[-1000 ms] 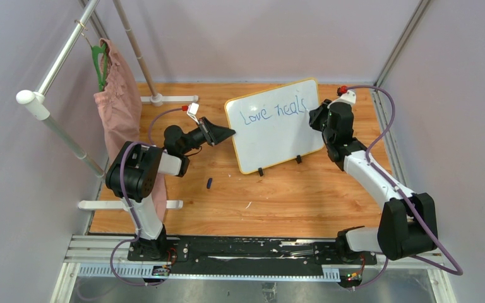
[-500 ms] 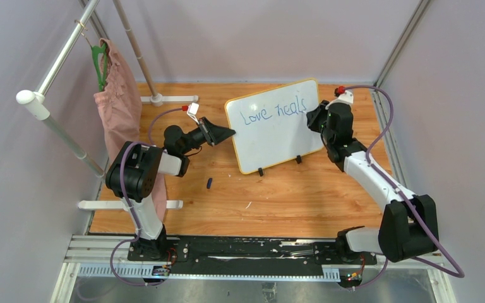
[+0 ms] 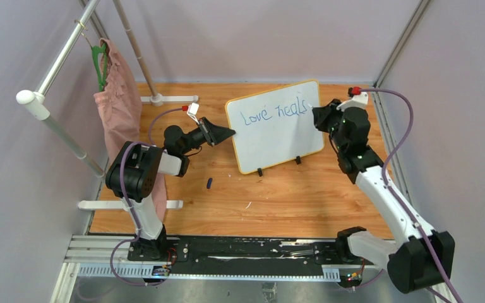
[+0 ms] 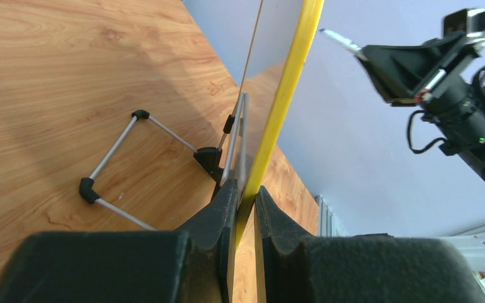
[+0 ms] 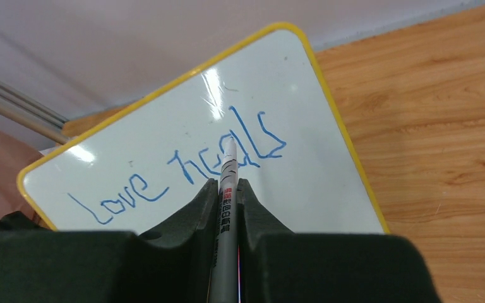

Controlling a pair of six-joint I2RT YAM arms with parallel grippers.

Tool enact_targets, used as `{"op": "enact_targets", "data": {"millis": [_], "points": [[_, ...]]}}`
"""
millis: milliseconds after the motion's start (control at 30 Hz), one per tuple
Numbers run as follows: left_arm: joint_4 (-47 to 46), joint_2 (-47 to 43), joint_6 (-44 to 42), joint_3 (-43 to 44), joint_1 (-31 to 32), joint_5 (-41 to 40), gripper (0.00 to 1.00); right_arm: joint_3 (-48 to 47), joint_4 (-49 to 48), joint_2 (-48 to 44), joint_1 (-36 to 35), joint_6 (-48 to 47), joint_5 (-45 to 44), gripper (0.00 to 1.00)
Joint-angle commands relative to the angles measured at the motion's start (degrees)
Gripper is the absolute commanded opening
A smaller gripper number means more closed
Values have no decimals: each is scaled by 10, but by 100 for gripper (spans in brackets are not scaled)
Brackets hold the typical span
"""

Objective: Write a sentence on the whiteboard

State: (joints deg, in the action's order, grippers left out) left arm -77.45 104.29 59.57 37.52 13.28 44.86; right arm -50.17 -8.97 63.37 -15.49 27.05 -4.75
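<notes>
— Wooden table [image 3: 290, 196], grey walls [image 3: 259, 38]: what do the left gripper [image 4: 245, 192] fingers pinch?
— The yellow rim of the whiteboard [image 3: 278, 136], at its left edge.
— And the right gripper [image 5: 228, 187]?
— Its fingers press on a marker [image 5: 227, 214], whose tip is near the sentence [image 5: 183, 173], reading "Love heals". The board stands propped on its feet, mid-table toward the back.

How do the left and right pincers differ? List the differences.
The left pincer clamps the yellow rim of the glossy white rectangular whiteboard; the right pincer grips a slim grey marker pen. The left pincer sits at the board's left edge, the right pincer by its right edge. Both are black and shut.
</notes>
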Motion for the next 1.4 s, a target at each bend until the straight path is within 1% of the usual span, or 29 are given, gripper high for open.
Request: {"op": "enact_targets", "data": {"millis": [0, 100, 233, 333, 467, 567, 667, 867, 1067, 1367], "points": [[-3, -19, 1, -2, 2, 7, 6, 14, -5, -64, -19, -26, 17, 0], [-1, -21, -1, -2, 2, 8, 6, 28, -11, -93, -58, -73, 26, 0], [4, -23, -5, -3, 2, 8, 6, 51, -13, -105, -147, -146, 8, 0], [4, -24, -5, -5, 2, 7, 6, 74, -19, -96, -192, -168, 3, 0], [8, -28, -8, -7, 2, 8, 6, 103, -45, -71, -232, -182, 13, 0], [14, -30, -13, -8, 2, 7, 7, 112, -74, -50, -292, -213, -25, 0], [17, -30, -16, -8, 2, 7, 7, 113, -98, -22, -323, -225, -45, 0], [20, -27, -18, -8, 2, 7, 7, 110, -116, 31, -341, -228, -75, 0], [19, -25, -18, -6, 2, 7, 7, 113, -125, 51, -346, -229, -107, 0], [16, -24, -15, -6, 2, 7, 7, 102, -129, 78, -346, -231, -122, 0]]}}
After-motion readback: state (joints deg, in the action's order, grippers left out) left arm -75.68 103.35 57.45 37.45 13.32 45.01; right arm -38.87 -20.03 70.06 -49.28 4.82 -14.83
